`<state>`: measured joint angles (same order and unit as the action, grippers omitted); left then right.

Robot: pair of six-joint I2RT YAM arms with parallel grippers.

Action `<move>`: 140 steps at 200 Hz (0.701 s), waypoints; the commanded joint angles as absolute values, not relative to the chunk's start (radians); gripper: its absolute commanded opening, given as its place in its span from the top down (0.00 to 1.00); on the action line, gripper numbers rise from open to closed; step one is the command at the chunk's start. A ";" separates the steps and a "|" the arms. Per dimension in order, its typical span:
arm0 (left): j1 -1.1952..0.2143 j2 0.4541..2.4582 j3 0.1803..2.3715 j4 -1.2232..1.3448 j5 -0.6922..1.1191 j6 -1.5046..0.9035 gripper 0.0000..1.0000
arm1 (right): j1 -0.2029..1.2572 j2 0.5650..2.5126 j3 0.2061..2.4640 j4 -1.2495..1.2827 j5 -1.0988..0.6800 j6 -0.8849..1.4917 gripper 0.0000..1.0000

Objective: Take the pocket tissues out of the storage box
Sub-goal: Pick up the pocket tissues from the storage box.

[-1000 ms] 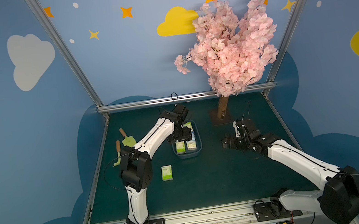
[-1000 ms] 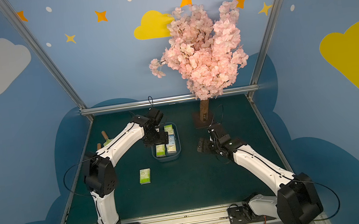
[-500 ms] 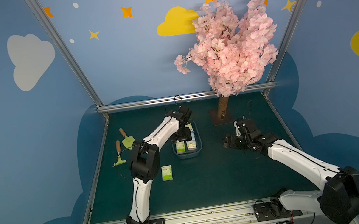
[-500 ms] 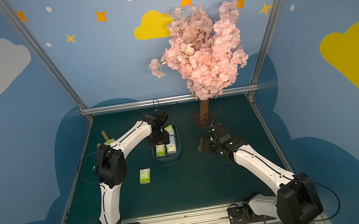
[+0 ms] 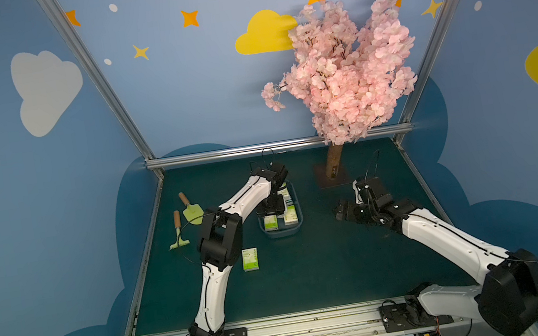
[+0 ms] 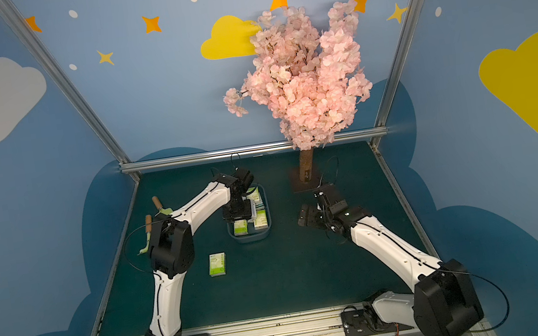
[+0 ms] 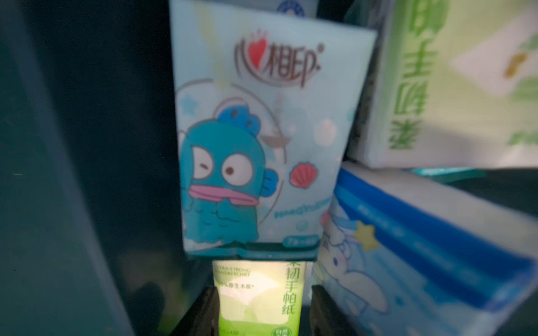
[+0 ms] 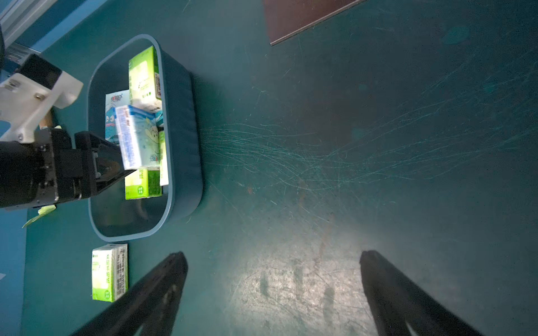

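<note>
Tissues first: the bulk of the pocket tissues (image 5: pixel 291 215) sit in the storage box (image 5: pixel 283 234), toward the far middle of the mat (image 5: pixel 330 275). 1 loose packet (image 5: pixel 250 259) already lies flat on the mat, just near-left of the box. Left gripper (image 7: pixel 263 288) is down inside the box with its jaws either side of a lime-green packet (image 7: pixel 259 302), right up against its long edges, but I can't tell if they're truly pinching it or just bracketing it.

What worries me: the blue cartoon packet (image 7: pixel 250 139) overlaps the far end of that green one, so a straight lift could drag it along or flip it out crooked. A tilted blue-and-white packet (image 7: pixel 422 247) leans just beside 1 finger and could get snagged too. Wrappers look slick, so a shallow bite might let the packet slide out. And the box looks light; if a finger catches the wall it could hop or skid.

Right gripper (image 8: pixel 275 253) hangs over bare mat well right of the box, jaws spread wide, nothing in them. Garden tools (image 5: pixel 191 212) at far left and the pink tree (image 5: pixel 343 71) at far right are well clear.
</note>
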<state>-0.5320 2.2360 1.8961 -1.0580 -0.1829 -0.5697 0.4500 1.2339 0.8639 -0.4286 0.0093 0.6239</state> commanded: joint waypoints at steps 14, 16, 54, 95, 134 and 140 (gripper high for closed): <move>-0.534 2.246 1.897 -1.090 -0.208 -0.574 0.47 | 0.439 1.248 0.882 -0.439 0.003 0.612 0.02; -0.534 2.245 1.897 -1.091 -0.210 -0.574 0.47 | 0.439 1.247 0.882 -0.439 0.002 0.612 0.02; -0.532 2.255 1.897 -1.095 -0.209 -0.572 0.43 | 0.433 1.264 0.892 -0.437 -0.002 0.610 0.02; -0.531 2.273 1.895 -1.103 -0.207 -0.571 0.41 | 0.429 1.270 0.891 -0.434 -0.006 0.609 0.02; -0.526 2.298 1.894 -1.103 -0.179 -0.574 0.41 | 0.423 1.261 0.879 -0.434 -0.003 0.611 0.02; -0.526 2.302 1.895 -1.102 -0.175 -0.574 0.41 | 0.423 1.259 0.878 -0.434 -0.002 0.610 0.02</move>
